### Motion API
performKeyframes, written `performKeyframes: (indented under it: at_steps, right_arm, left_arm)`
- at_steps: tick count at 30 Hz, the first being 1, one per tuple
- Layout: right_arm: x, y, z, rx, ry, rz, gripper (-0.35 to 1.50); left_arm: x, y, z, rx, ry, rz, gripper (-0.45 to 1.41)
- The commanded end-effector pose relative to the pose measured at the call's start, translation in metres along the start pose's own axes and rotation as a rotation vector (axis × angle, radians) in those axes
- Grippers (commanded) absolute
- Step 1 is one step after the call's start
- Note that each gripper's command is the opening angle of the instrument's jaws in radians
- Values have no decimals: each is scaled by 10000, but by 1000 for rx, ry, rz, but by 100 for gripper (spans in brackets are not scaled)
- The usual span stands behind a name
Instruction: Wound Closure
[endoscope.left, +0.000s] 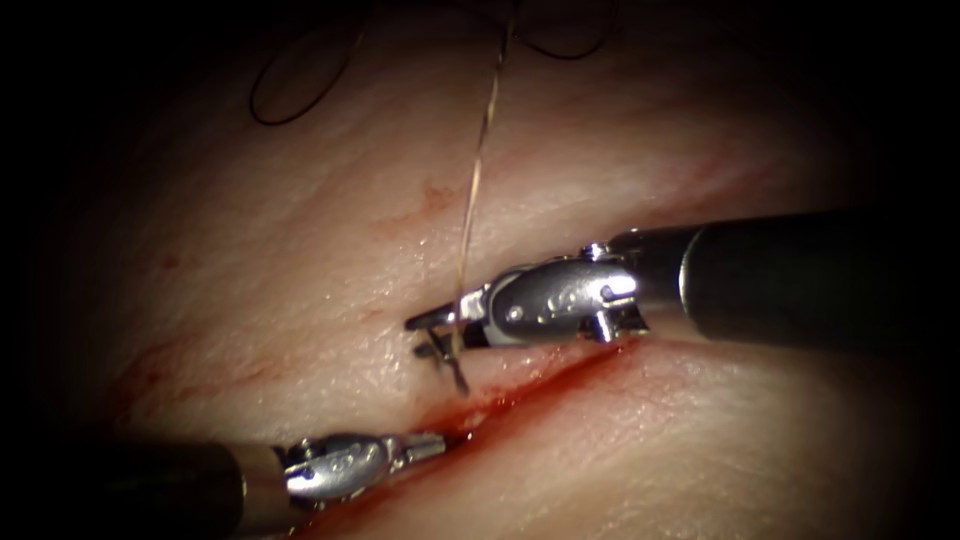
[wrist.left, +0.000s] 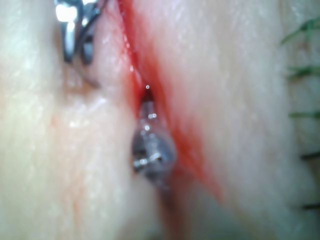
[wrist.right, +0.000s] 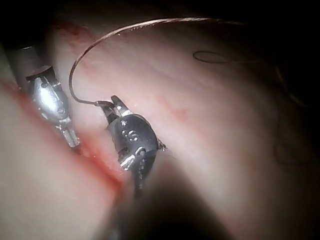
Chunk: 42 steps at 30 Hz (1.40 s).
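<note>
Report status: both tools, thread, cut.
Right tool open around the thread, above the cut. Left tool shut, tip in the cut, holding nothing. Red fluid along the cut.

Your right tool (endoscope.left: 432, 322) sits on the tissue (endoscope.left: 300, 230) just above the cut (endoscope.left: 520, 395) with the thread (endoscope.left: 478, 170) running up from its tip, while your left tool (endoscope.left: 425, 447) lies in the cut, below and left of it
</note>
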Motion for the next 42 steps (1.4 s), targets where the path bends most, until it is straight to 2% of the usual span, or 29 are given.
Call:
performKeyframes:
  at_steps: [1, 7, 12, 16, 17, 19, 27, 33, 42]
  right_arm:
    - [-1, 0, 8, 1, 3, 3, -35]
    - [0, 5, 16, -7, 1, 48, -35]
    - [-3, 19, 18, -11, -12, 155, -35]
    - [-10, 28, 18, -2, -44, 318, -35]
    - [-10, 28, 18, -2, -44, 318, -35]
    - [-15, 29, 19, 7, -74, 430, -35]
    - [-32, 21, 28, 64, -155, 704, -35]
    - [-32, 22, 32, 100, -149, 801, -35]
    - [-32, 28, 38, 150, -153, 866, -35]
  left_arm:
    - [-6, 5, 8, -3, -1, -2, -21]
    - [-6, 5, 8, -3, -1, -2, -21]
    - [-6, 6, 8, -2, 0, -3, -21]
    - [-6, 6, 8, -3, -1, -3, -21]
    - [-6, 6, 8, -3, -1, -3, -21]
    - [-5, 6, 8, -3, -1, -4, -21]
    - [-4, 6, 7, -4, -1, -5, -20]
    - [-4, 6, 6, -5, -1, -5, -20]
    - [-4, 6, 5, -6, -1, -4, -20]
